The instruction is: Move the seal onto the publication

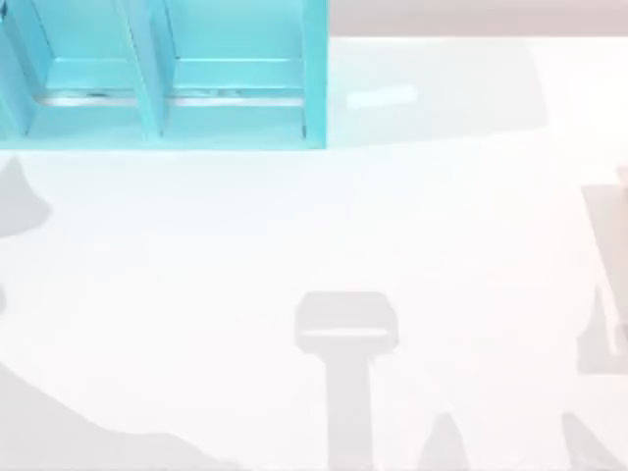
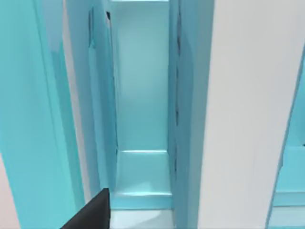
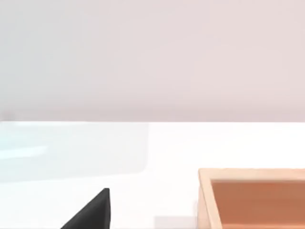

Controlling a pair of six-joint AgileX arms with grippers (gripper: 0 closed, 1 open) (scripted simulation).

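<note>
Standing at the table's (image 1: 294, 235) far left, a light-blue shelf unit (image 1: 235, 108).

Top view: camera overhead, looking down at a slant on the white table (image 1: 294, 226), with the light-blue shelf unit (image 1: 167, 78) at the far left edge. Left wrist view: camera set close behind the left gripper's dark finger (image 2: 93, 214), facing into a shelf unit compartment (image 2: 143, 109) at near range; this unit is the part shared with the top view. Right wrist view: camera low over the table (image 3: 157, 148), facing level past its own dark finger (image 3: 93, 214), a wooden box (image 3: 252, 195) just ahead.
</note>
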